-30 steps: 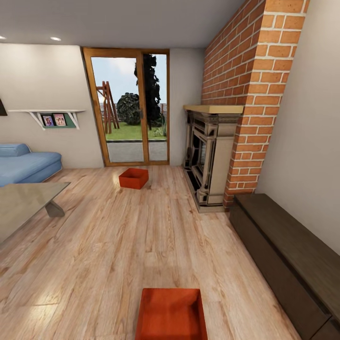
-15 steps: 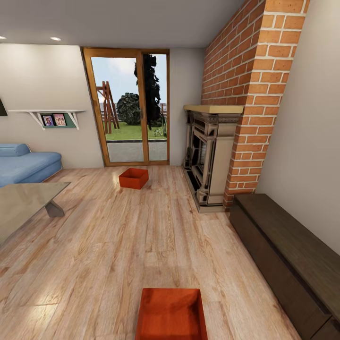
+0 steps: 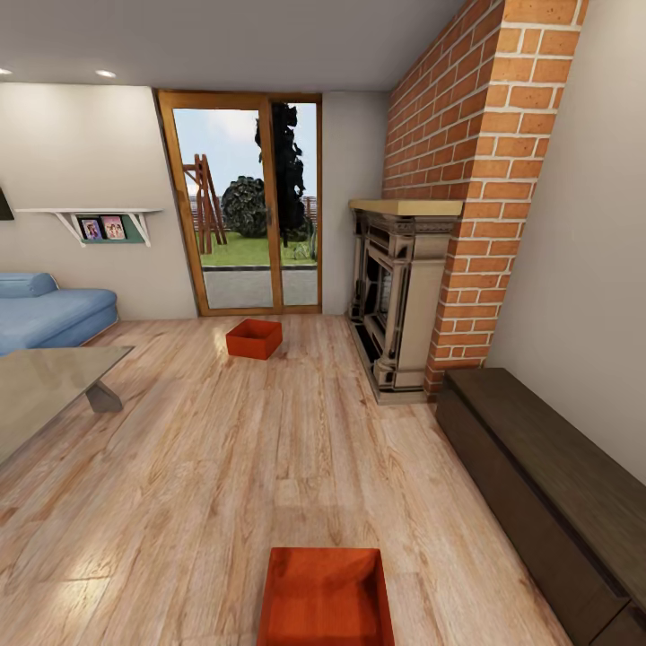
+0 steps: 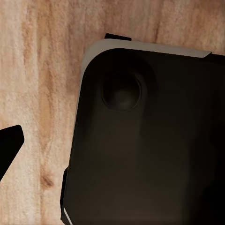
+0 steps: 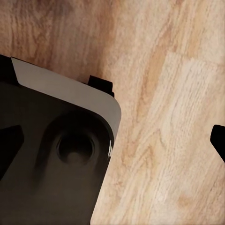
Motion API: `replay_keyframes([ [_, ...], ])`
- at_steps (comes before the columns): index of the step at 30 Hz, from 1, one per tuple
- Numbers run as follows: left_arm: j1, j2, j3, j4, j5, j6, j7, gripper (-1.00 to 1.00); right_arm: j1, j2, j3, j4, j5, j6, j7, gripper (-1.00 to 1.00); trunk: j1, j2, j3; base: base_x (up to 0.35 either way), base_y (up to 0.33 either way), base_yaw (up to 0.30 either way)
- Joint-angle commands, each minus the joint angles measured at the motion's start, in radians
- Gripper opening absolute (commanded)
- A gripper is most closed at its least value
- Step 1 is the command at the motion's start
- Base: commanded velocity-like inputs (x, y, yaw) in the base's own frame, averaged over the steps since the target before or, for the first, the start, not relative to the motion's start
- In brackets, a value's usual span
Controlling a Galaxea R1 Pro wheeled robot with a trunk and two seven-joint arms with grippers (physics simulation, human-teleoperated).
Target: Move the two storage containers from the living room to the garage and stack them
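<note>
Two red-orange storage containers sit on the light wood-plank floor [image 3: 224, 449] of the living room. The near container [image 3: 325, 597] lies at the bottom edge of the head view, directly ahead of the robot; it is a rectangular bin with low straight walls, a flat bottom and an open top, and the part of its inside that shows holds nothing, though its nearest end is cut off by the frame. The far container [image 3: 254, 338] rests well apart from it, farther into the room, just in front of the wood-framed glass doors [image 3: 242, 202] and turned slightly askew to the planks; its visible interior is also bare. To the right of the far bin stands the fireplace [image 3: 395, 296] at the foot of the red brick chimney [image 3: 467, 152], and a long dark wooden cabinet [image 3: 547, 493] runs along the right wall. On the left are a blue sofa [image 3: 49, 309], a grey low table [image 3: 45, 386] and a white wall shelf [image 3: 90, 220] carrying small pictures. In the left wrist view a dark rounded robot base panel [image 4: 145, 140] lies over the planks, with one black fingertip [image 4: 9, 147] at the picture's edge; the right wrist view shows a like panel [image 5: 56, 159] and a black fingertip [image 5: 219, 140]. With so little of either claw showing, I cannot tell how far either is open, and nothing is seen in their grasp.
</note>
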Motion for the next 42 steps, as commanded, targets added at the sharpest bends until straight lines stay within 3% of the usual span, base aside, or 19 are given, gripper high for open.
replay_keyframes([
  [1,0.000,0.000,-0.001,0.000,0.004,-0.002,0.001,1.00,-0.001,0.001,0.009,0.002,-0.009,-0.004,-0.001,1.00,0.000,0.000,-0.001,0.000,0.000,0.000],
  [42,0.000,0.000,0.000,0.000,0.004,-0.002,0.001,1.00,-0.001,-0.006,0.007,0.001,-0.014,-0.007,-0.001,1.00,0.000,0.000,-0.057,0.000,0.000,0.008],
])
